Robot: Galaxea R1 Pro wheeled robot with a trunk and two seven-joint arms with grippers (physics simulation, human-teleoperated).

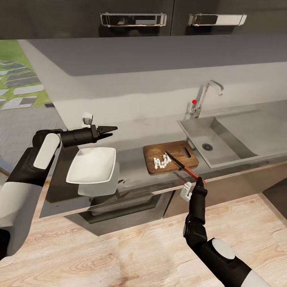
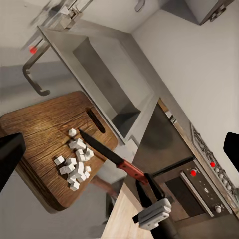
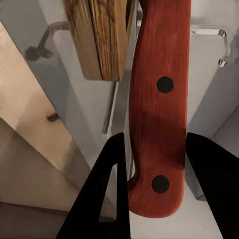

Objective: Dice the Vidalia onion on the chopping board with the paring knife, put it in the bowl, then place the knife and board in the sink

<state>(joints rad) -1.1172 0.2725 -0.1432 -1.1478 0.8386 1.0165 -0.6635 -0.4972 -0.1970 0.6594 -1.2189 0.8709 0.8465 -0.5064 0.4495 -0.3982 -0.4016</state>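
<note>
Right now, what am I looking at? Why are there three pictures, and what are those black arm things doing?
It's a pretend kitchen in a computer, with a robot that has two arms. The big picture comes from a camera on its head. The other two come from cameras near each claw. On the grey countertop sit a white bowl and a brown chopping board with little white onion cubes on it. The right gripper holds the paring knife by its red handle, blade over the board. The left gripper hangs above the bowl, holding nothing. The sink is beside the board.
</note>
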